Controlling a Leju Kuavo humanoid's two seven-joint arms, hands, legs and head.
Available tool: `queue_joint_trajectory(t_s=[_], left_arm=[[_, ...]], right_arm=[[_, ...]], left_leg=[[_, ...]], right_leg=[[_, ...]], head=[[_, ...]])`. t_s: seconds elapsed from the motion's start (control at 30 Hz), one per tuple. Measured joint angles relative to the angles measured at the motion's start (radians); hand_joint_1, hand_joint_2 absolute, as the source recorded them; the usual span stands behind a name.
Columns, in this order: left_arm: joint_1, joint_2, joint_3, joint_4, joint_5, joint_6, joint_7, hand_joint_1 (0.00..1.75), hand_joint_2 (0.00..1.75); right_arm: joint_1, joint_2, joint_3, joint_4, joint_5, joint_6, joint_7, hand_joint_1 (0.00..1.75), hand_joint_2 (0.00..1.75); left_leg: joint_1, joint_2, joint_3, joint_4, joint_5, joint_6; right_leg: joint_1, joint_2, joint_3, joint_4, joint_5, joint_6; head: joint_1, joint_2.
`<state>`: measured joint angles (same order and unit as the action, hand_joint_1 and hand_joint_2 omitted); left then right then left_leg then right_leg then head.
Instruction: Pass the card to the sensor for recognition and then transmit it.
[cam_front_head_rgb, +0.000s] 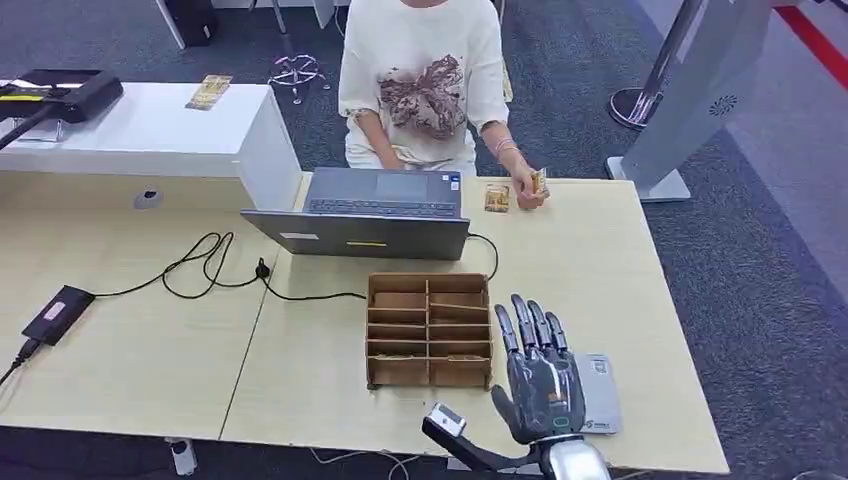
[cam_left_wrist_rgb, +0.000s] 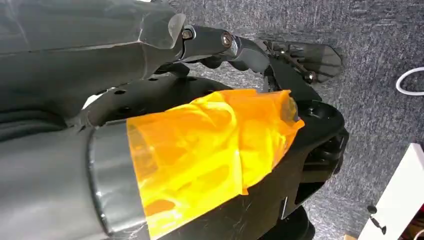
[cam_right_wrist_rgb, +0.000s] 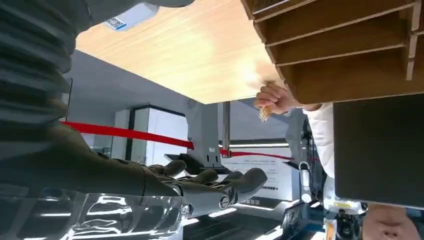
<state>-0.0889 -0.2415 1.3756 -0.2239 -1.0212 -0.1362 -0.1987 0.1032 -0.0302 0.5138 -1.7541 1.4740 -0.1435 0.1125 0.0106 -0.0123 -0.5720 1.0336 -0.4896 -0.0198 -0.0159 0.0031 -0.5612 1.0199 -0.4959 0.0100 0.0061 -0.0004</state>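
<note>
My right hand (cam_front_head_rgb: 541, 378) is flat, wide and empty above the grey sensor (cam_front_head_rgb: 598, 392), waiting for the card (cam_front_head_rgb: 540, 183) the person's hand (cam_front_head_rgb: 529, 190) holds at twelve o'clock; I must take it next.

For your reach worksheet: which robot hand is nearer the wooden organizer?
Right. The right hand hovers open just beside the wooden organizer, over the table's front edge; the left hand hangs beside the robot's body above the carpet.
</note>
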Motion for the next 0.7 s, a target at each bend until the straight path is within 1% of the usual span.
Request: queue_joint_trajectory(t_s=[0.4, 0.7], left_arm=[[-0.001, 0.0, 0.0, 0.0, -0.005, -0.003, 0.0, 0.0, 0.0], [-0.001, 0.0, 0.0, 0.0, -0.004, -0.003, 0.0, 0.0, 0.0]], right_arm=[[-0.081, 0.037, 0.021, 0.077, -0.024, 0.025, -0.012, 0.0, 1.75], [-0.086, 0.053, 0.027, 0.109, -0.04, 0.03, -0.014, 0.0, 1.75]], left_leg=[[0.0, 0.0, 0.0, 0.0, 0.0, -0.001], [0.0, 0.0, 0.0, 0.0, 0.0, -0.001]], right_leg=[[0.0, 0.0, 0.0, 0.0, 0.0, 0.0], [0.0, 0.0, 0.0, 0.0, 0.0, 0.0]], head=[[0.0, 0.0], [0.0, 0.0]])
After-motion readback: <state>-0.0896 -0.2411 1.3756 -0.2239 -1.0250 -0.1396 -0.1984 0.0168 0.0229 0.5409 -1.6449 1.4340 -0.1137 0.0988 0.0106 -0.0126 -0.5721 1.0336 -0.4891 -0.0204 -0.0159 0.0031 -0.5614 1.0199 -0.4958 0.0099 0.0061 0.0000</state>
